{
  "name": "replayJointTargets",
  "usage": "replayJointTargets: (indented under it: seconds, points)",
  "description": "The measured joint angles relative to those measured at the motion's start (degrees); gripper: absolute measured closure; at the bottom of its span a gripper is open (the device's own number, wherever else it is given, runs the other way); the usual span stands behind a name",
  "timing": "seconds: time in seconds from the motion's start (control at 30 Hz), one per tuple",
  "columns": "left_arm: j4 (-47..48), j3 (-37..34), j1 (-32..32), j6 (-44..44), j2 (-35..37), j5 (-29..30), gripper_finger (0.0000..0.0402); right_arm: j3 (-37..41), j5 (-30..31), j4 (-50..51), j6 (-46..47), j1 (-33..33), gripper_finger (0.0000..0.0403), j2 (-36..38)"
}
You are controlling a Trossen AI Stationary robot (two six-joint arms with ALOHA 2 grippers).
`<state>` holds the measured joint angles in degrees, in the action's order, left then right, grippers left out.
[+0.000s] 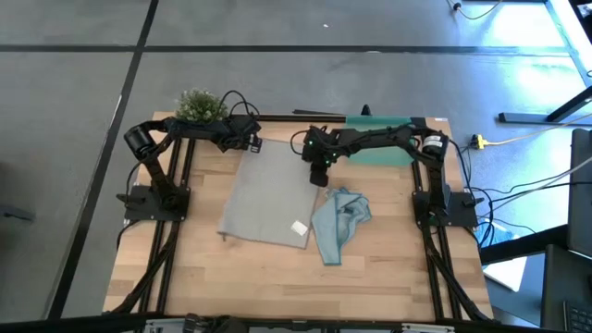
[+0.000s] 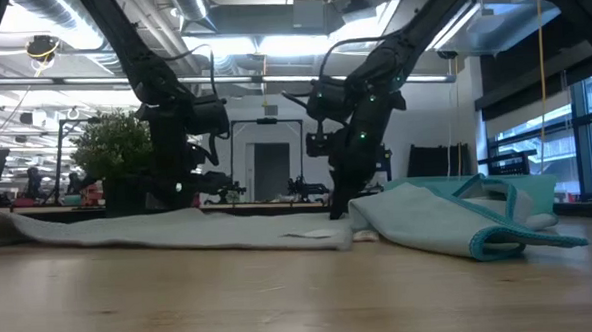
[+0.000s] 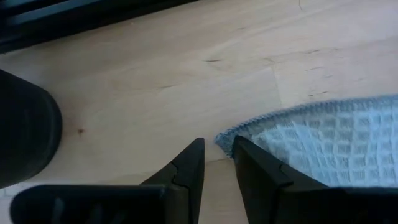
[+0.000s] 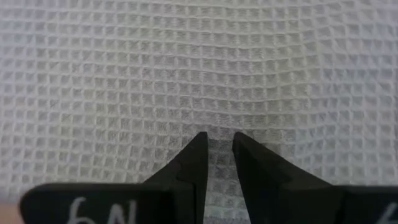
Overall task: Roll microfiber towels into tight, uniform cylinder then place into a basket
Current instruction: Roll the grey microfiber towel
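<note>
A pale grey-blue microfiber towel [image 1: 268, 194] lies spread flat in the middle of the table. A light blue towel [image 1: 340, 220] lies crumpled against its right edge. The teal basket [image 1: 388, 153] stands at the far right, partly under my right arm. My left gripper [image 3: 216, 144] points down at the grey towel's far left corner [image 3: 227, 138], its fingers a narrow gap apart with bare wood showing between them. My right gripper [image 4: 217, 138] stands near the towel's far right corner [image 1: 319, 178], its fingers also a narrow gap apart. My left gripper has the towel's far left corner [image 3: 231, 143] right at the tip of one finger; whether it touches the cloth, I cannot tell. My right gripper comes down slanting from above, and its fingertips [image 4: 200, 142] stand on the towel's top surface [image 4: 217, 121], which lies flat on the table. Whether any cloth is caught between the fingers, I cannot tell.
A small potted plant [image 1: 199, 104] stands at the far left corner, close behind my left arm. Bare wood [image 1: 231, 277] runs along the table's near side and to the left of the grey towel.
</note>
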<state>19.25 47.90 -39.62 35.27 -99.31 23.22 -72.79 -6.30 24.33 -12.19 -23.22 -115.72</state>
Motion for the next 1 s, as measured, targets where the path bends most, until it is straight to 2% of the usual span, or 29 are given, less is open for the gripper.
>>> replayJointTargets:
  seconds: [0.5,0.77,1.0]
  points:
    - [1.8,0.2,0.1,0.1,0.1,0.1,0.0317,0.0,0.3,5.4,-2.6,-6.4,0.032,0.1]
    - [7.1,6.8,0.8,-4.1,3.6,-0.7,0.0317,0.0,-2.1,5.3,-3.3,-6.5,0.032,0.0]
    - [14.4,11.1,3.3,-8.9,8.5,-7.2,0.0317,0.1,-2.5,5.1,-3.4,-6.5,0.032,0.3]
